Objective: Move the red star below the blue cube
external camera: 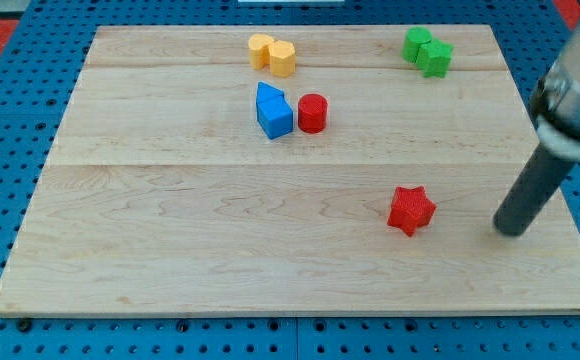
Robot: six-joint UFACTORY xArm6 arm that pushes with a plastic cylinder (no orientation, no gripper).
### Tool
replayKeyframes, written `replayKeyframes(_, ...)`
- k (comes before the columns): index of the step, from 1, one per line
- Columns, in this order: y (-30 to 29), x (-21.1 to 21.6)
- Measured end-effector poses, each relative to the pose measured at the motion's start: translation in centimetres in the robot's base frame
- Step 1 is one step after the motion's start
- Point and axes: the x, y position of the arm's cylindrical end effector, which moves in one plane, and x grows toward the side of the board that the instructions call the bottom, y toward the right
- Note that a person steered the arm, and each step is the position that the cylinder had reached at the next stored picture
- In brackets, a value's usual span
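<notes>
The red star [411,210] lies on the wooden board [170,220] toward the view's lower right. The blue cube [275,118] sits above the board's centre, with a second blue block [267,95] touching its upper left. My tip [511,233] moves low over the board to the right of the red star, slightly lower, with a clear gap between them. The rod leans up toward the view's right edge. The star is well to the right of and below the blue cube.
A red cylinder [313,113] stands just to the right of the blue cube. Two yellow blocks [272,53] sit near the top centre. Two green blocks [427,51] sit at the top right. The board's right edge [560,200] is close to my tip.
</notes>
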Motion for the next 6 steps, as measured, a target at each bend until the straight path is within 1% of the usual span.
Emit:
replayKeyframes(1,-8.2,-5.4)
replayKeyframes(2,-12.9,-11.5)
replayKeyframes(3,-15.3,-11.5)
replayKeyframes(4,-7.8,-9.0)
replayKeyframes(5,-15.4,-7.0)
replayKeyframes(6,-19.1,-6.9)
